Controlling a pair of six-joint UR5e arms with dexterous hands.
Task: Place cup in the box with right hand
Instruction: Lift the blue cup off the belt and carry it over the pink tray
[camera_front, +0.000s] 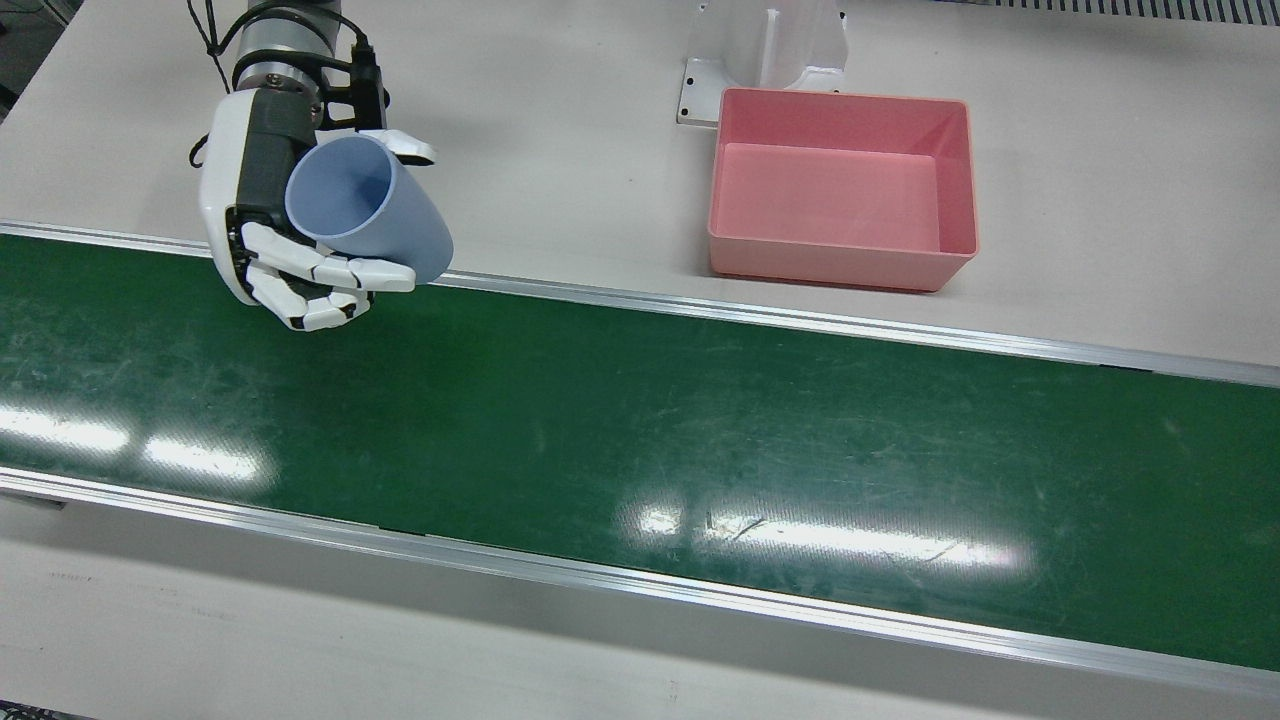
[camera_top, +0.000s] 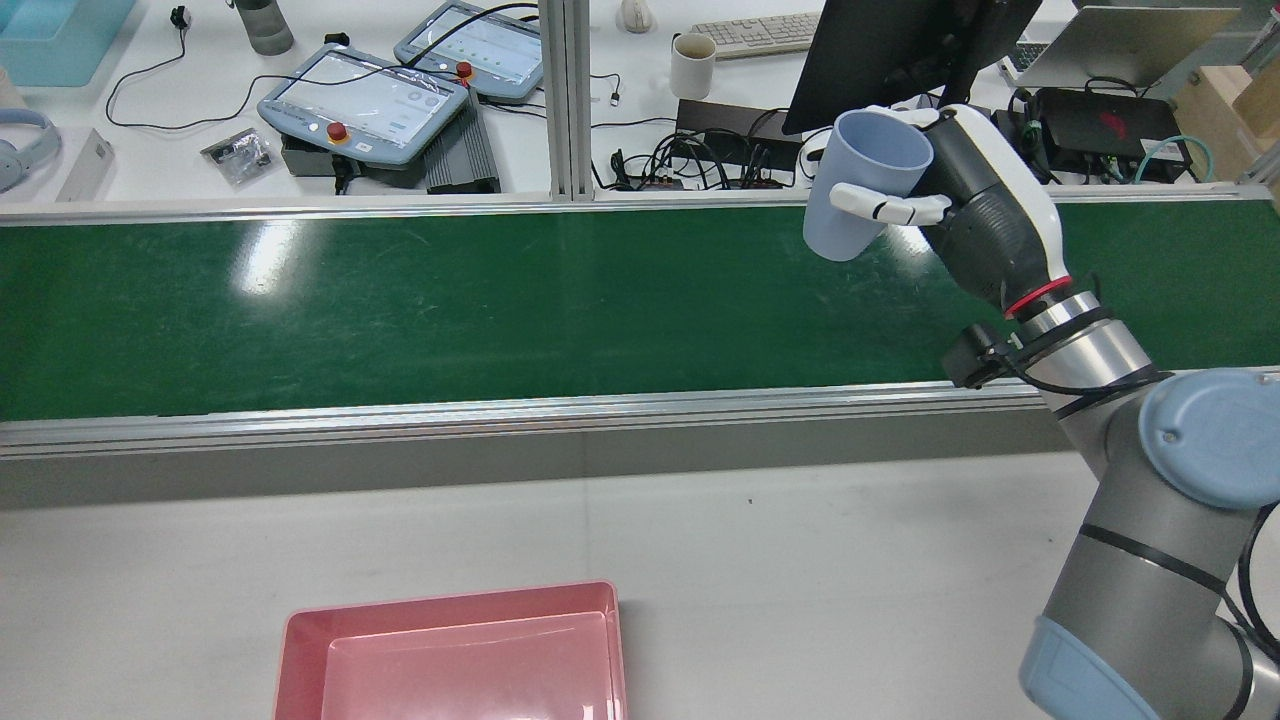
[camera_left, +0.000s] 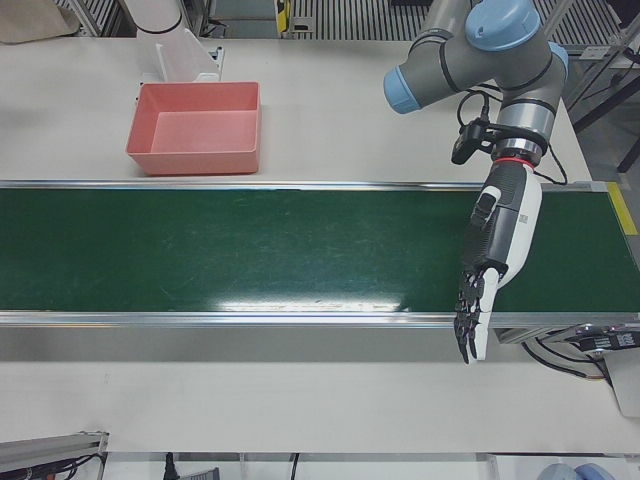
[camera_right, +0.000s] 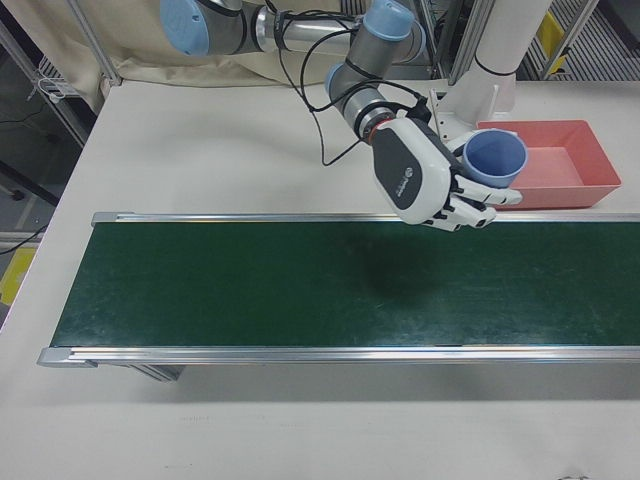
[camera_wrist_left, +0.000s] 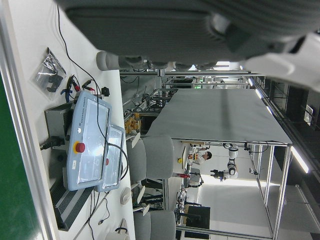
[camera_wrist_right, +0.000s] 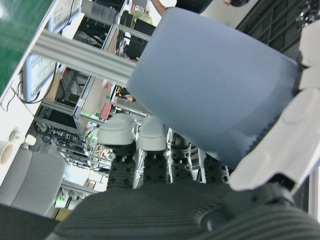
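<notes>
Cup (camera_front: 375, 205): light blue, held clear of the green conveyor belt (camera_front: 640, 440) by the right hand (camera_front: 270, 225), whose fingers (camera_front: 330, 270) are wrapped around the cup wall with the thumb on the opposite side. In the front view the cup is tilted, its open mouth turned toward the camera, and it sits over the belt's rear rail. The rear view shows the cup (camera_top: 862, 180) roughly upright in the right hand (camera_top: 975, 205), above the far edge of the belt.

Box (camera_front: 840, 185): pink, rectangular, open-topped, standing on the white bench (camera_front: 560, 150) behind the belt, well apart from the cup.

Left hand (camera_left: 495, 250): seen in the left-front view, holding nothing, fingers extended and apart, pointing down across the belt's near rail.
</notes>
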